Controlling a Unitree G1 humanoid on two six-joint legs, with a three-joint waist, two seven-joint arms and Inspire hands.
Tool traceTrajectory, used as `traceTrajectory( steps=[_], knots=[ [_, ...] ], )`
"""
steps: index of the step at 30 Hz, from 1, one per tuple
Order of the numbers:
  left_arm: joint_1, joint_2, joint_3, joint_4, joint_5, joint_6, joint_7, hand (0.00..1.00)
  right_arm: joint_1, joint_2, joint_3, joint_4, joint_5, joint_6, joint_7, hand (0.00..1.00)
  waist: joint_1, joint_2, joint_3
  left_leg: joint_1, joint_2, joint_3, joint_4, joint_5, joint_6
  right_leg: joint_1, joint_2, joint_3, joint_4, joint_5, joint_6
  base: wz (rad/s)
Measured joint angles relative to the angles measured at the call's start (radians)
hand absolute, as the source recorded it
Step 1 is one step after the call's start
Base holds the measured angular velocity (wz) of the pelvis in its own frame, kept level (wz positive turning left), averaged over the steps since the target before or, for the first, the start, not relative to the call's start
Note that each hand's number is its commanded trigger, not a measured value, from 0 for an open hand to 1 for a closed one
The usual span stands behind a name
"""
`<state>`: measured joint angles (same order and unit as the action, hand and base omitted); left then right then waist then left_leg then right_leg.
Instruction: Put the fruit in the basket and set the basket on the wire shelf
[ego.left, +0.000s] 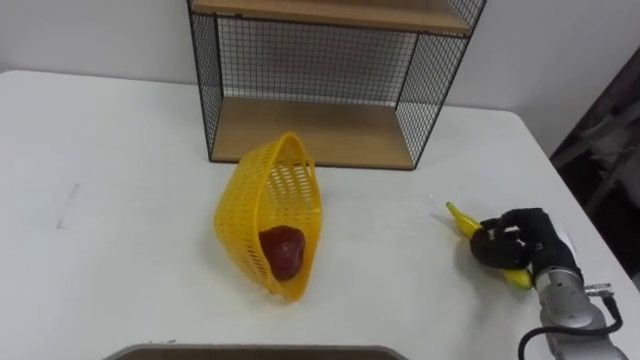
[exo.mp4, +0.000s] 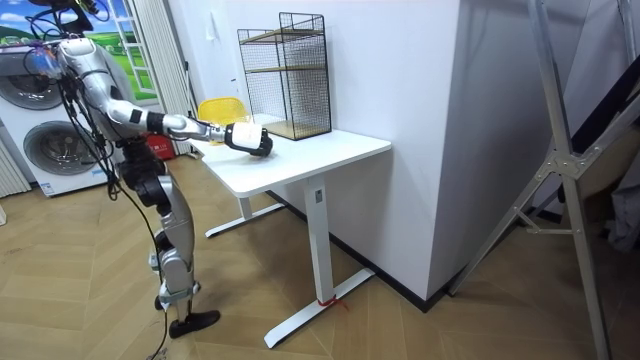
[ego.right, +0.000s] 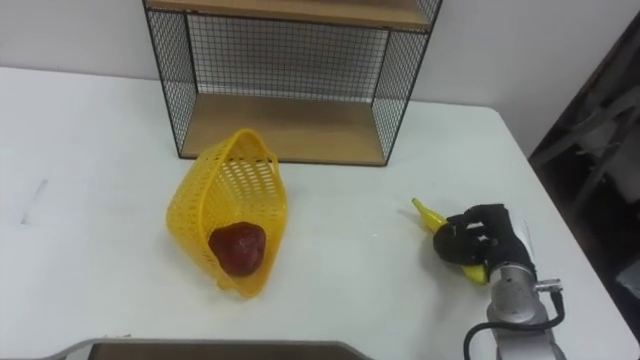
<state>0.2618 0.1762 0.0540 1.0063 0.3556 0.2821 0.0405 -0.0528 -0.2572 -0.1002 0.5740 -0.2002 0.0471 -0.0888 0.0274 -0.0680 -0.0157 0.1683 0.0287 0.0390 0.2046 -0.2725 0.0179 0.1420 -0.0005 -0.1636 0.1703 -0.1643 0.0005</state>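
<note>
Left eye view: one smooth white bench (ego.left: 120, 200) carried everything. One black wire shelf (ego.left: 310, 135) with two wooden boards stood at the far edge, its front open. One yellow perforated plastic basket (ego.left: 290, 185) lay tipped on its side just before the shelf. One curved yellow banana (ego.left: 462, 220) lay well right of the basket, with the black fingers of the right hand (ego.left: 525, 240) curled round its middle. One rounded dark red fruit (ego.left: 283, 250) sat inside the basket.

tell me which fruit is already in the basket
The red fruit, lying inside the yellow basket. The banana is outside it on the table, with the right hand curled round it.
</note>
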Motion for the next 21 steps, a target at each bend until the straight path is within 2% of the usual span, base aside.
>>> traceTrajectory(
  steps=[3, 6, 9, 14, 17, 21],
  knots=[
    [0.005, -0.001, 0.0, 0.0, 0.0, 0.002, -0.003, 0.0, -0.001, 0.003, 0.0, -0.008, 0.0, 0.002, 0.003, 1.0, 0.001, 0.0, 0.0001, -0.001, 0.0, 0.0, 0.001, 0.001, -0.002, -0.002, 0.0, 0.001, 0.001, 0.001, -0.002, 0.0],
    [0.012, -0.003, 0.0, -0.002, 0.0, 0.003, -0.006, 0.0, 0.0, 0.004, 0.0, -0.037, 0.0, 0.033, 0.01, 1.0, 0.002, 0.0, 0.0, -0.005, 0.001, 0.001, 0.001, 0.002, -0.004, -0.007, 0.002, 0.009, 0.001, 0.002, -0.003, 0.0],
    [0.013, -0.004, 0.0, -0.012, -0.001, 0.002, -0.012, 0.0, 0.0, 0.005, 0.002, -0.059, 0.009, 0.047, 0.023, 1.0, 0.003, 0.001, -0.0001, -0.009, 0.002, 0.01, 0.0, 0.003, -0.004, -0.014, 0.004, 0.014, 0.001, 0.002, -0.003, -0.07],
    [0.0, -0.004, -0.001, -0.012, -0.016, -0.006, -0.012, 0.0, 0.0, 0.018, 0.039, -0.129, 0.042, 0.085, 0.042, 1.0, 0.002, 0.003, 0.0006, -0.008, 0.003, 0.016, -0.006, 0.002, -0.004, -0.021, 0.005, 0.021, 0.003, 0.002, -0.003, -0.06],
    [-0.002, -0.003, -0.023, -0.014, -0.028, -0.015, -0.013, 0.0, 0.006, 0.02, 0.095, -0.214, 0.042, 0.108, 0.083, 1.0, 0.003, 0.009, 0.0038, -0.017, 0.003, 0.017, -0.007, 0.003, -0.004, -0.032, 0.005, 0.021, 0.005, 0.002, -0.003, -0.01],
    [0.001, -0.008, -0.023, -0.015, -0.028, -0.028, -0.013, 0.0, 0.018, 0.025, 0.156, -0.294, 0.042, 0.109, 0.111, 1.0, 0.008, 0.023, 0.0127, -0.025, 0.002, 0.018, -0.008, 0.003, -0.004, -0.044, 0.004, 0.022, 0.01, 0.002, -0.003, 0.0]
  ],
)
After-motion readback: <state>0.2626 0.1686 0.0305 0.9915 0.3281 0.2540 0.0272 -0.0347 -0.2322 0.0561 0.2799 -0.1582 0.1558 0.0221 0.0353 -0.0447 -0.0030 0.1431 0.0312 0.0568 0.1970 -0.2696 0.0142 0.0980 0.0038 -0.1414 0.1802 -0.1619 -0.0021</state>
